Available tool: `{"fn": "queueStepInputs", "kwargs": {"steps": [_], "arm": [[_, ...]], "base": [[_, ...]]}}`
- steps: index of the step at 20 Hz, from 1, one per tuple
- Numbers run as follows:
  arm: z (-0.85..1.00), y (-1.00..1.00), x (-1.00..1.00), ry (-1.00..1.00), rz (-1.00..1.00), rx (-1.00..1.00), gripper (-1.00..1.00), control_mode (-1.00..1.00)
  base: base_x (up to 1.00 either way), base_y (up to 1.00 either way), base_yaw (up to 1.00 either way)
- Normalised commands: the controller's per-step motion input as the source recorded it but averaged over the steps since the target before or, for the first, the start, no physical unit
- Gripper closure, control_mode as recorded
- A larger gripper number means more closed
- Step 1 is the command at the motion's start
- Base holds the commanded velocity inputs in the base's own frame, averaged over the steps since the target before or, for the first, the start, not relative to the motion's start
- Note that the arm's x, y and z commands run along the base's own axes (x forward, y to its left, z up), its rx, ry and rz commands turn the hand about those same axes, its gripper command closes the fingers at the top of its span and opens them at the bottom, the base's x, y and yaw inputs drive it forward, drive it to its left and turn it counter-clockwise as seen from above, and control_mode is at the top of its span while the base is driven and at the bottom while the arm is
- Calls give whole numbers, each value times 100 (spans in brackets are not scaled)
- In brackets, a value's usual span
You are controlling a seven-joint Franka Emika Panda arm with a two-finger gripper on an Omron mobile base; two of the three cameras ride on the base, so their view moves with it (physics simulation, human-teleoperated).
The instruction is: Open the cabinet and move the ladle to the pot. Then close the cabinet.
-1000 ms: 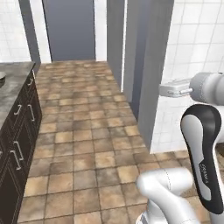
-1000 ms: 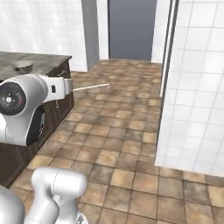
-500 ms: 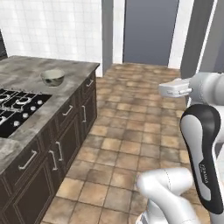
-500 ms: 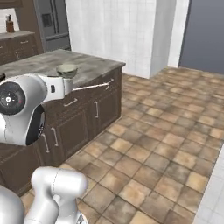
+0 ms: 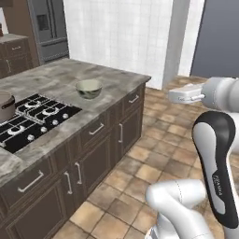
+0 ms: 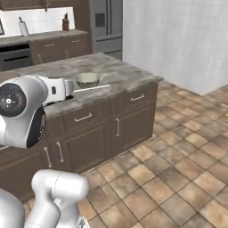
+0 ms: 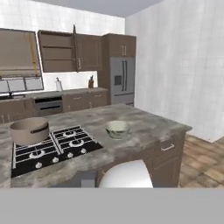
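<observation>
Base swung round, so my views slid off the hallway floor onto the island counter [image 5: 56, 84]. End effector [image 6: 70, 89] is clamped on the ladle [image 6: 91, 88], whose thin handle runs level, pointing straight out ahead over the counter edge. Ahead and left of it the pot [image 7: 29, 130] sits on the stove, a bowl [image 7: 117, 128] dead ahead. Far beyond, the cabinet [image 7: 59, 53] hangs open.

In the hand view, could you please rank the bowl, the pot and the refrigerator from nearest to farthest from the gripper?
1. The bowl, on the island counter just right of the cooktop.
2. The pot, on the cooktop's far left burner; only slightly farther than the bowl.
3. The refrigerator, against the back wall, well beyond the island.
</observation>
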Motion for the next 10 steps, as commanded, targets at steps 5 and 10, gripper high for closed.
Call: {"fn": "queueStepInputs", "kwargs": {"steps": [5,10], "arm": [[0,0,0,0,0,0,100,100],[0,0,0,0,0,0,100,100]], "base": [[100,-14,52],[93,11,55]]}}
